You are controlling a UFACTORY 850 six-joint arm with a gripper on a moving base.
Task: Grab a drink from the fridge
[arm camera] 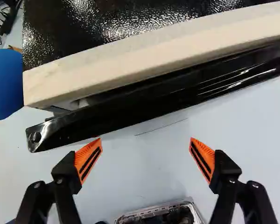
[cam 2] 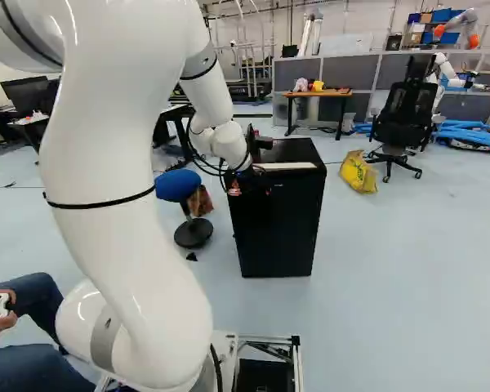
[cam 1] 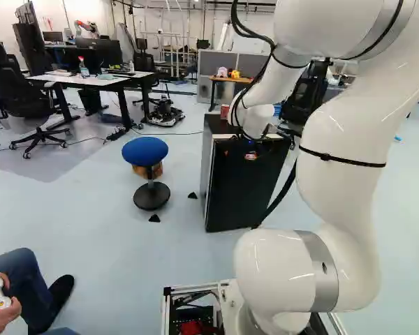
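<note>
Presently, your left base view shows, from its left, a black office chair [cam 1: 17,94] beside a white-topped surface [cam 1: 84,79], which carries bottles. Next along, a round blue stool [cam 1: 145,151] stands on the floor, near the fridge.

The black fridge [cam 1: 241,185] stands upright. On its top, toward the far side, you have a small red item [cam 1: 224,112], apparently a can; whether it is the required drink cannot be established. The fridge's inside is hidden from you. Your gripper [cam 1: 251,155] is at the fridge's front, close to the top edge, and the white arm [cam 1: 346,160] fills the right of that view.

For your wrist view, note that the jaws stand wide apart with only floor visible between them. Ahead of them lie a glossy black panel [arm camera: 154,105] with a round hole at one end, then a pale strip [arm camera: 154,53] along the fridge's textured top.

Continuing rightward in your right base view, you find a wooden-topped surface [cam 2: 317,94] bearing small items, a yellow bag [cam 2: 358,172] on the floor, a black swivel chair [cam 2: 402,118] and blue tubing [cam 2: 474,135].
</note>
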